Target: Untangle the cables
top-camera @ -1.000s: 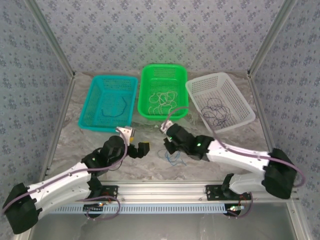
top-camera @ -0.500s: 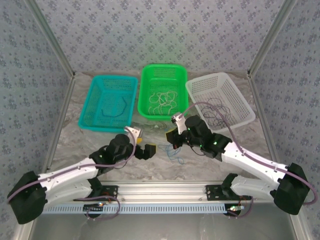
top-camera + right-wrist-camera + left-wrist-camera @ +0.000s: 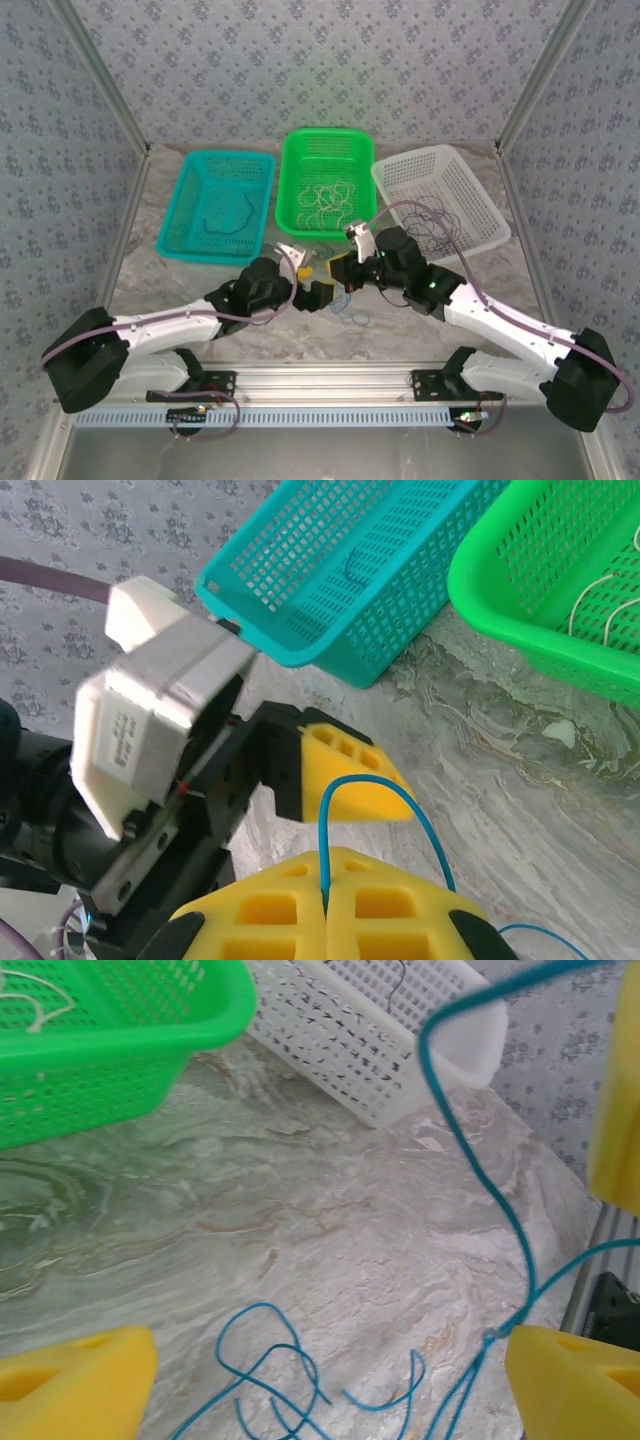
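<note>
Two grippers, both mid-table, in front of the green basket (image 3: pixel 325 133).

My right gripper (image 3: pixel 325 900): pads pressed flat together, pinching one blue cable (image 3: pixel 322 825) in the seam. The cable loops up out of the pads and arcs back down.

My left gripper (image 3: pixel 320 1390): pads wide apart, gripping nothing. One strand of the blue cable runs down between them, close to the right-hand pad; I can't tell if it touches. The rest of that cable lies in loose loops on the marble table (image 3: pixel 190 285) just below both grippers.

Three baskets in a row at the back:
- teal basket (image 3: pixel 225 153), left: one dark cable (image 3: pixel 232 215)
- green, middle: pale cream cables (image 3: pixel 325 200), too tangled to count
- white basket (image 3: pixel 420 157), right: dark purple cables (image 3: pixel 435 228), count unclear
</note>
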`<state>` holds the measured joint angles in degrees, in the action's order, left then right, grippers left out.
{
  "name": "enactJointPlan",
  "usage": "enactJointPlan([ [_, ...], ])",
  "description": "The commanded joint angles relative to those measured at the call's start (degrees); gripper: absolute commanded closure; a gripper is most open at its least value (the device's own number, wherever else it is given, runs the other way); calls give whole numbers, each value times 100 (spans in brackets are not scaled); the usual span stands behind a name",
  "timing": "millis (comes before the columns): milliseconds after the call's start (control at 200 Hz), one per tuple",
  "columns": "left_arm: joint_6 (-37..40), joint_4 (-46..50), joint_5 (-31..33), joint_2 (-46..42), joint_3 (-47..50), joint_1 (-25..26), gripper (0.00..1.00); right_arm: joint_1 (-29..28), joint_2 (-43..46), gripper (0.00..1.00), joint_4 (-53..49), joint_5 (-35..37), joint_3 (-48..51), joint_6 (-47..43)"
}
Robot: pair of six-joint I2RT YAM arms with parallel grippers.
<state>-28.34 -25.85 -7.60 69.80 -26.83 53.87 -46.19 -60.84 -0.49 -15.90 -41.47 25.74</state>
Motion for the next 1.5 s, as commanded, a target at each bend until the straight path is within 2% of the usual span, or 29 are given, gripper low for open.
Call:
enactJointPlan([
  [0, -92, -523, -262, 158, -200, 104, 11, 32, 142, 100, 227, -85, 83, 159],
  [190, -128, -709, -245, 429, -337, 159, 13, 45, 173, 100, 403, -124, 197, 286],
  [380, -165, -862, -146, 646, -411, 159, 24, 42, 331, 100, 466, -115, 288, 377],
  [460, -172, -921, -135, 681, -420, 161, 40, 49, 433, 100, 473, -74, 378, 422],
  [590, -171, -900, -65, 701, -430, 159, 79, 75, 608, 100, 502, 3, 535, 493],
  [635, -172, -826, 15, 691, -428, 160, 87, 91, 655, 99, 498, 24, 570, 510],
  [720, -161, -571, 221, 630, -449, 159, 94, 106, 690, 97, 388, 74, 605, 490],
  [999, 283, 611, 1150, -250, -385, 159, 98, 104, 697, 96, -1271, 790, 665, 199],
  [1224, 805, 1277, 1638, -1051, -453, 161, 98, 136, 477, 96, -1973, 1036, 630, 29],
  [1499, 1054, 1476, 1547, -1591, -591, 159, 96, 127, 244, 98, -2086, 1368, 492, -32],
])
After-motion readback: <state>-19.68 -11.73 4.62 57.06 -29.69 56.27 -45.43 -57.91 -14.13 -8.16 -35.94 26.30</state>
